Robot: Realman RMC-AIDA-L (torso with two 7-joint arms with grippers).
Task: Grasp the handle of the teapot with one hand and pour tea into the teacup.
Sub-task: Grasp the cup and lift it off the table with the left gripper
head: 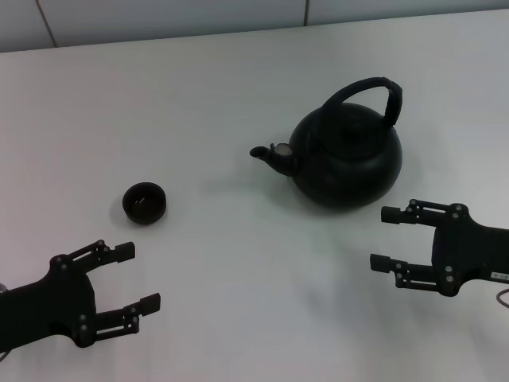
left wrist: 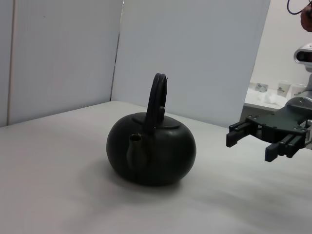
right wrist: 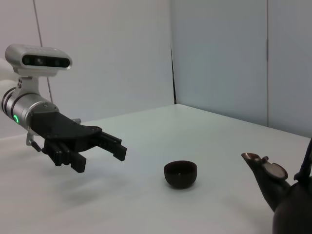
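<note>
The black teapot [head: 346, 155] stands upright on the white table, its spout [head: 266, 153] toward the left and its arched handle [head: 374, 90] over the top. It also shows in the left wrist view [left wrist: 151, 148] and partly in the right wrist view [right wrist: 292, 204]. The small black teacup [head: 144, 202] stands left of it, also in the right wrist view [right wrist: 180, 173]. My right gripper [head: 386, 237] is open, just in front of the teapot's right side, apart from it. My left gripper [head: 139, 278] is open, in front of the cup.
The white table [head: 238, 95] has its far edge against a pale wall. In the left wrist view a side table with small cups [left wrist: 273, 90] stands beyond the right arm.
</note>
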